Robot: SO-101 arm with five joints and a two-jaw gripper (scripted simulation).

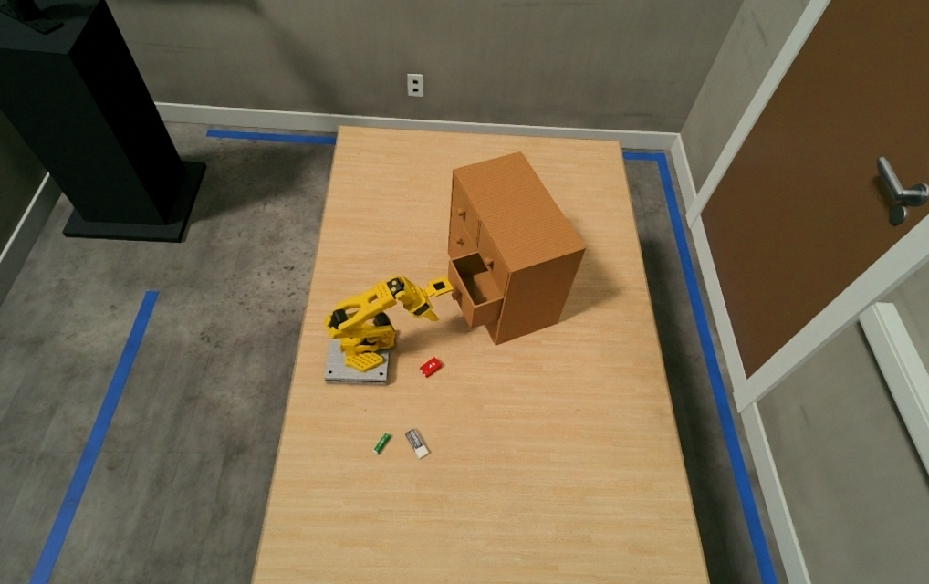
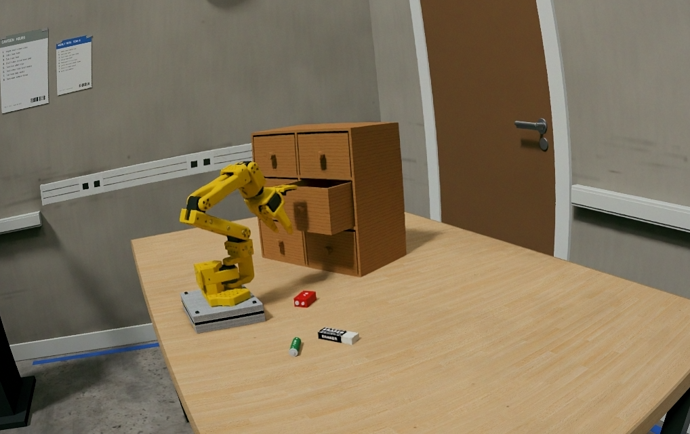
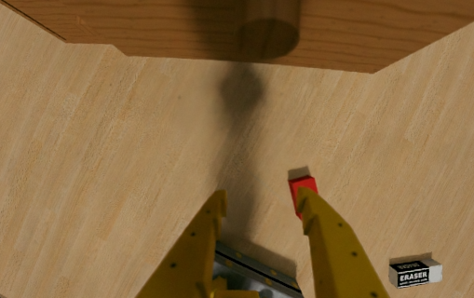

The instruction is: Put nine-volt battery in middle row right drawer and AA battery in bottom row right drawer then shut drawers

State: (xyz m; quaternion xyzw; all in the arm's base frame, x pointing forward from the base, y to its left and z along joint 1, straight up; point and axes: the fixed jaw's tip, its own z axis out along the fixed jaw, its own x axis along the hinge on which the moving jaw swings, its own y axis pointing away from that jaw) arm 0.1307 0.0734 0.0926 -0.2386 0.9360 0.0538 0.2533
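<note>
You are looking at the arm folded high over its base, with the gripper [image 2: 278, 207] pointing down toward the table [image 2: 444, 302] just in front of the chest [image 2: 331, 194]. Its jaws are standing apart and are holding nothing; in the wrist view bare wood and part of the arm's own base are showing between them.

The right drawer of the middle row [image 2: 322, 207] is standing pulled out, and you are seeing its hollow from above in the top view [image 1: 477, 287]. In the wrist view its front and round knob [image 3: 265, 33] are filling the upper edge, with the knob's shadow falling on the table below. The other five drawers are sitting flush, including the right drawer of the bottom row [image 2: 331, 250].

The red nine-volt battery [image 2: 304, 298] is lying on the table between the arm's base [image 2: 222, 312] and the chest, well apart from the open drawer. In the wrist view it [image 3: 301, 185] is peeking out behind the tip of the right-hand jaw, lying far below it on the wood.

The green AA battery [image 2: 295, 346] is lying on its side nearer the table's front, and just beside it the black-and-white eraser [image 2: 338, 336] is lying flat, the two apart from each other. You are also catching the eraser [image 3: 415, 272] at the lower right of the wrist view.
</note>
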